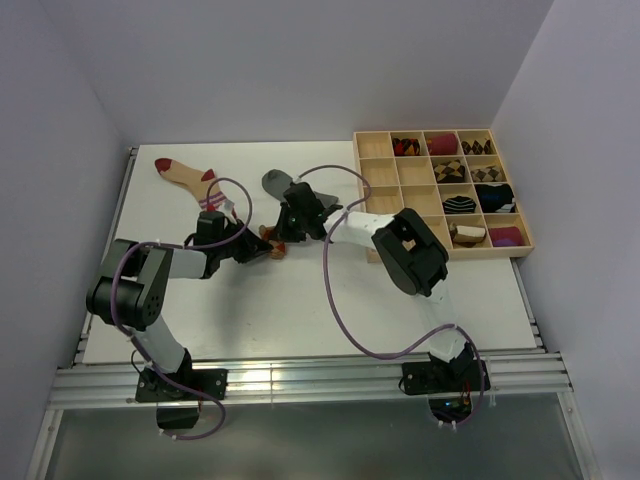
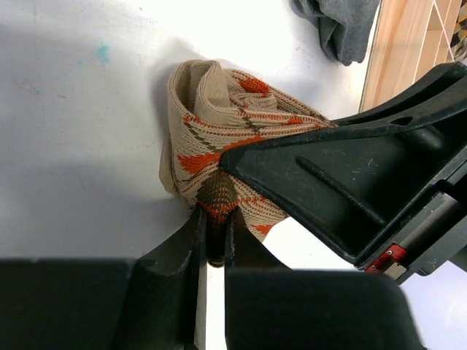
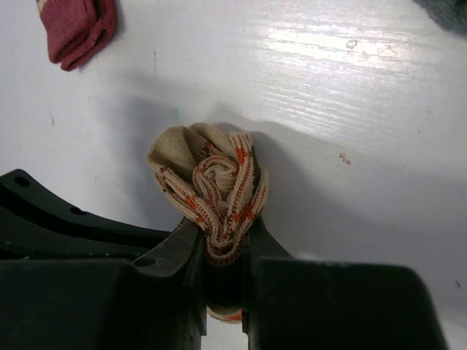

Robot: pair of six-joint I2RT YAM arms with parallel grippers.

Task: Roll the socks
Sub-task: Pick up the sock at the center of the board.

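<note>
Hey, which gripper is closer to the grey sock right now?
Right. The right gripper, clamped on the rolled argyle sock, sits right beside the grey sock. The left gripper pinches the same roll from the opposite side, farther from the grey one.

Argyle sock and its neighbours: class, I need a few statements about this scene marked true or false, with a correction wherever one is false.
1. The left gripper and right gripper both pinch the argyle sock. True.
2. The argyle sock lies flat. False: it is bunched into a roll.
3. The beige sock and grey sock lie on the table, ungripped. True.
4. The grey sock is rolled up. False: it lies loose and unrolled.
</note>
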